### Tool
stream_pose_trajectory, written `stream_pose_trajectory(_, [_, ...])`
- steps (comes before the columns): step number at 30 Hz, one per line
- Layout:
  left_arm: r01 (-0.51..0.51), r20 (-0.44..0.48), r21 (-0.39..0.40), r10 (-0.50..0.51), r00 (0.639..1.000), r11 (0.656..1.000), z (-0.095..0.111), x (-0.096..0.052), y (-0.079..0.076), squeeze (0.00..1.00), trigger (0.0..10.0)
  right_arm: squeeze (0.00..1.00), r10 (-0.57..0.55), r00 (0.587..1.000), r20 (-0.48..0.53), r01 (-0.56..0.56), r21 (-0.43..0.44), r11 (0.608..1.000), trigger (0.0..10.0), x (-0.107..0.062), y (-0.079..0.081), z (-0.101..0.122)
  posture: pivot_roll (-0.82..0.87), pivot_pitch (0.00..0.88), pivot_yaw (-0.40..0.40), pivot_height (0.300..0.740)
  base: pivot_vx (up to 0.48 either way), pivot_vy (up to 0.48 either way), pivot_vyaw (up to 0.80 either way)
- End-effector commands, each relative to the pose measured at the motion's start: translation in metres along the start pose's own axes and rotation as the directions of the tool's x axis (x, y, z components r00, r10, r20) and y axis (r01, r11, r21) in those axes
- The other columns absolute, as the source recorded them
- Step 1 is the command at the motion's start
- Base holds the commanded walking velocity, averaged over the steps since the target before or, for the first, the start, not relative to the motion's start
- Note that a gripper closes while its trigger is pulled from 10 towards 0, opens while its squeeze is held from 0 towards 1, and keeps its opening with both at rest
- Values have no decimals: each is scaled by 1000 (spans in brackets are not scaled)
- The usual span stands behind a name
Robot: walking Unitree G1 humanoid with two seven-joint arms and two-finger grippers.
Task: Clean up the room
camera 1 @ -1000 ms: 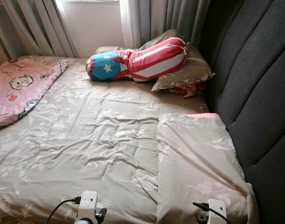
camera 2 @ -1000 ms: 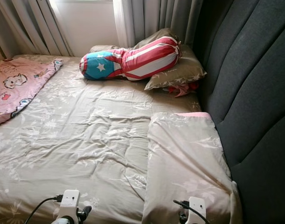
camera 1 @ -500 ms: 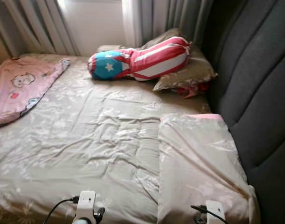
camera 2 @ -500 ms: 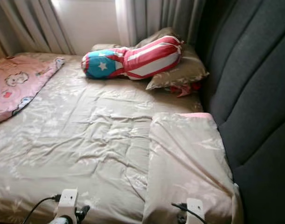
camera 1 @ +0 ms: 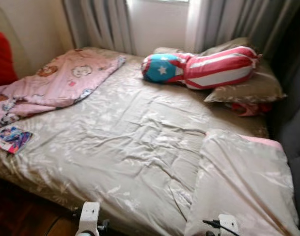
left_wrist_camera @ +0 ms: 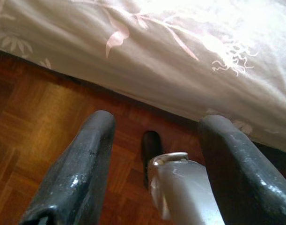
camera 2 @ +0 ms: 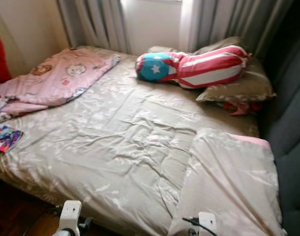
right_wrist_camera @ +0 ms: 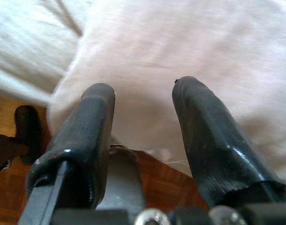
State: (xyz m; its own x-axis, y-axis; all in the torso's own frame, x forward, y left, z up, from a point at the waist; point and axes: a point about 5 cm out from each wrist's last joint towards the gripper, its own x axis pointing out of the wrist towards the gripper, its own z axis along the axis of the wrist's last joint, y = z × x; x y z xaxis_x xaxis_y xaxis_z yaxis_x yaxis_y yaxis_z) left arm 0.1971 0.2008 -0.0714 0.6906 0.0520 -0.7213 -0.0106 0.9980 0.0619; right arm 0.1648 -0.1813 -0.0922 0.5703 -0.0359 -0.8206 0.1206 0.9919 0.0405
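Note:
A bed (camera 1: 140, 147) with a beige floral sheet lies before me. At its far end a red, white and blue bolster (camera 1: 199, 71) rests on a beige pillow (camera 1: 248, 88); something red (camera 1: 245, 109) peeks out under that pillow. A second beige pillow (camera 1: 243, 182) lies near right. A pink cartoon blanket (camera 1: 56, 83) is bunched at the far left, and a colourful booklet (camera 1: 11, 139) lies on the bed's left edge. My left gripper (left_wrist_camera: 154, 140) is open over the wooden floor by the bed's edge. My right gripper (right_wrist_camera: 143, 101) is open above the near pillow.
A dark padded headboard (camera 1: 297, 118) rises on the right. Grey curtains (camera 1: 100, 24) and a window are behind the bed. Something red (camera 1: 2, 59) stands at the far left by the wall. Wooden floor (camera 1: 22, 216) runs along the bed's near left side.
The camera has swung left and pulled back: the bed's left edge, the booklet, the floor and the red thing by the wall have come into view. Nothing on the bed has moved.

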Motion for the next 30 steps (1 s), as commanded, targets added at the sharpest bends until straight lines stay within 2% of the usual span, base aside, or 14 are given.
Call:
stream_pose_trajectory(1, [2, -17, 8, -2, 1000, 1000, -3, 0, -2, 0, 10000, 0, -12, 1000, -6, 12, 8, 1000, 10000, 0, -1, -2, -1, 0, -54, 740, 0, 0, 0])
stream_pose_trajectory(5, [-2, -22, -4, 2, 1000, 1000, -4, 0, -1, 0, 10000, 0, -20, 1000, -12, 20, 13, 1000, 10000, -2, -7, -5, 0, 0, -53, 740, 0, 0, 0])
stream_pose_trajectory(13, [-11, -31, -8, 10, 999, 1000, -6, -2, 5, 0, 10000, 0, -42, 999, -13, 42, 16, 999, 10000, -5, -31, -6, 1, 0, -53, 740, 0, 352, 0])
stream_pose_trajectory(18, [-18, -44, -10, 18, 999, 1000, -9, -3, 12, 0, 10000, 0, -40, 999, -14, 40, 16, 999, 10000, -6, -33, -6, 3, 0, -53, 740, 0, 393, 0])
stream_pose_trajectory(23, [-26, -57, -12, 26, 998, 1000, -13, -5, 18, 0, 10000, 0, -35, 999, -15, 35, 8, 999, 10000, -4, -29, -3, 7, 0, -53, 740, 0, 394, 0])
stream_pose_trajectory(26, [-29, -63, -12, 28, 998, 1000, -14, -5, 20, 0, 10000, 0, -18, 1000, -13, 18, -2, 1000, 10000, -1, -14, -1, 8, 0, -52, 740, 0, 394, 0])
stream_pose_trajectory(30, [-29, -64, -11, 29, 998, 1000, -13, -5, 21, 0, 10000, 0, -6, 1000, -13, 6, -1, 1000, 10000, 0, -2, -1, 7, 0, -51, 740, 0, 391, 0])
